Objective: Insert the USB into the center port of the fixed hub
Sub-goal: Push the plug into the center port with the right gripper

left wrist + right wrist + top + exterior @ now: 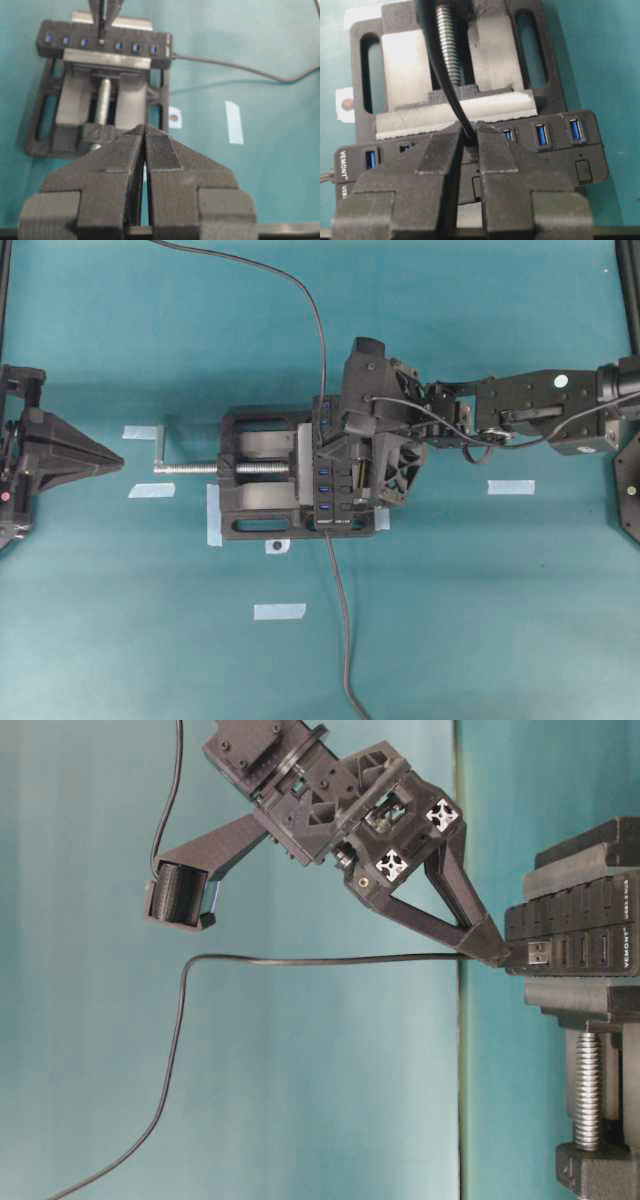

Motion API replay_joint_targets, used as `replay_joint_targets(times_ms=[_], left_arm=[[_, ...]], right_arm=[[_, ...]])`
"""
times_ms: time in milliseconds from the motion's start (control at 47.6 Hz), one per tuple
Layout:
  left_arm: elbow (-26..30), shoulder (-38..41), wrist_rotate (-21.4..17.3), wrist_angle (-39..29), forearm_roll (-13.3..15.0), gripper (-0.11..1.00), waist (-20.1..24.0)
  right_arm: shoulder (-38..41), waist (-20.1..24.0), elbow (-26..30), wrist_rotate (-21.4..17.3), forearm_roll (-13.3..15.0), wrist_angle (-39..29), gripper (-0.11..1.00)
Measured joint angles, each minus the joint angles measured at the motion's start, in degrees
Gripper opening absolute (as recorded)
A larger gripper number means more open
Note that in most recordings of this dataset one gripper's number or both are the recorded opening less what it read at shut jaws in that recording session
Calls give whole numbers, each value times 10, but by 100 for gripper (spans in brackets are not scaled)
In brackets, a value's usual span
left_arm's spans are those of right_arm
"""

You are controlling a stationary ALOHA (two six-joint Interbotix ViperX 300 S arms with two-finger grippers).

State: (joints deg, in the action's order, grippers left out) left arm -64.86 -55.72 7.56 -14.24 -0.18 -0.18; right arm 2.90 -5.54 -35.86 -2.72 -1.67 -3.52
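teal table: right tool pinched closed on the usb, at the fixed hub.

A teal table carries everything; a black vise sits near its middle (silver screw pointing left in the overhead view), with blue tape under its left and right edges; four loose strips of pale blue tape lie around it, two to its left, one below, one to its right; a small white sticker with a dark dot lies just beside the vise's lower edge; a thin dark cable trails across the surface.
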Motion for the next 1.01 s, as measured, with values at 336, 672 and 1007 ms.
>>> replay_joint_targets(times_ms=[336, 672, 1007], left_arm=[[0, -1, 0, -1, 0, 2, 0], [0, -1, 0, -1, 0, 2, 0], [0, -1, 0, -1, 0, 2, 0]], right_arm=[[4, 0, 0, 0, 0, 9, 9], [10, -1, -2, 0, 1, 22, 9], [9, -1, -12, -4, 0, 27, 9]])
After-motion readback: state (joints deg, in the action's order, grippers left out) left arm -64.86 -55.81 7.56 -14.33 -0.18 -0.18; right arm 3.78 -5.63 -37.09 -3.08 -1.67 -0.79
